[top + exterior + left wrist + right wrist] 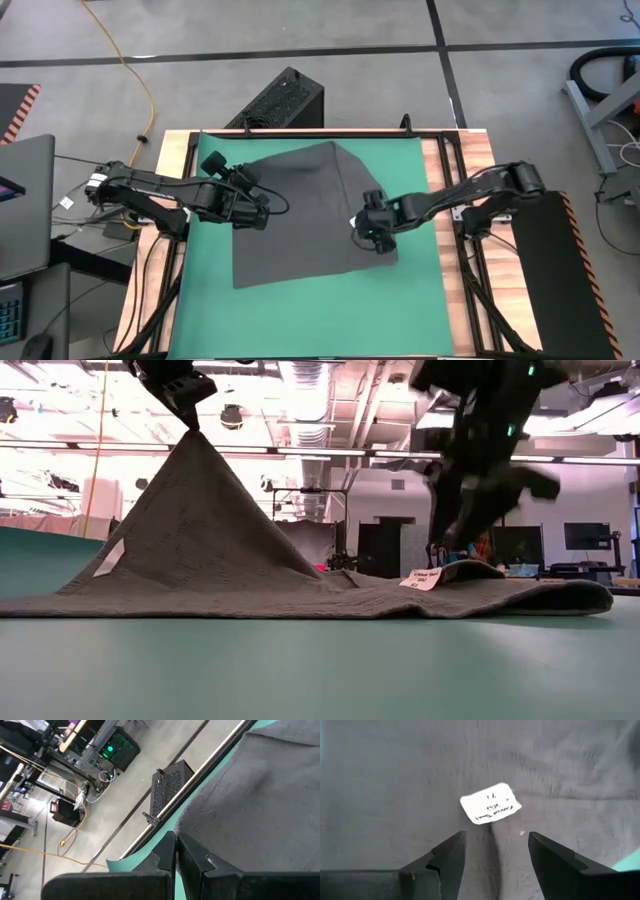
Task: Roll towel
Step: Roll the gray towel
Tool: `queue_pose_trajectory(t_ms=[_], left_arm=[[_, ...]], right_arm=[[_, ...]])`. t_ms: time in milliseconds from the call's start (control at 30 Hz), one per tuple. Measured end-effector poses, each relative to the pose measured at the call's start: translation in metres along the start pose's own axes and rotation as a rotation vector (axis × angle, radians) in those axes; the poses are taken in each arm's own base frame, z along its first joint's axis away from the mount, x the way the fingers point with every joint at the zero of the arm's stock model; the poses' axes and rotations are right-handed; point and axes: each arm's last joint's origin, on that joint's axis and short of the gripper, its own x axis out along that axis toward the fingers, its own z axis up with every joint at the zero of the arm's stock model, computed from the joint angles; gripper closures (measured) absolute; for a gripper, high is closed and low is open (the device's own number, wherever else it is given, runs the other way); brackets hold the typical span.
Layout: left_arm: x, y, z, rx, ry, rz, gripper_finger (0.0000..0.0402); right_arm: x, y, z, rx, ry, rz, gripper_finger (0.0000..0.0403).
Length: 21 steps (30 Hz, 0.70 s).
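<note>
At the towel's nine o'clock edge, the left gripper pinches it aloft; right gripper, gaping by the white tag, likely must regrip to begin rolling.

left tool pinched, raised; right tool apart, apparently low

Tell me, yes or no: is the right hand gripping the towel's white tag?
No. The right hand hangs open above the towel, the white tag lying free beyond its fingertips.

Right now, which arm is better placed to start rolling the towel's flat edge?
Probably the right. The right gripper hangs open above the towel, near its tag. The left gripper is shut on the towel, holding a corner up.
</note>
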Motion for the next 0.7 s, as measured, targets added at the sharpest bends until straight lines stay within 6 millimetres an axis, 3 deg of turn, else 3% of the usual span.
queue_pose_trajectory(t_ms=[233,333,467,633,700], left_arm=[[0.0,0.0,0.0,0.0,0.002,-0.002,0.0401],[0.0,0.0,0.0,-0.001,0.003,-0.003,0.0401],[0.0,0.0,0.0,-0.001,0.003,-0.003,0.0401],[0.0,0.0,0.0,-0.003,0.003,-0.004,0.0401],[0.0,0.0,0.0,-0.003,0.003,-0.004,0.0401]], right_arm=[[0.033,0.007,0.004,-0.056,0.076,-0.044,0.0183],[0.038,0.007,0.004,-0.055,0.083,-0.06,0.0205],[0.039,0.003,0.004,-0.032,0.085,-0.08,0.0265],[0.041,-0.006,0.0,0.028,0.108,-0.09,0.0374],[0.041,-0.007,0.0,0.039,0.108,-0.078,0.0388]])
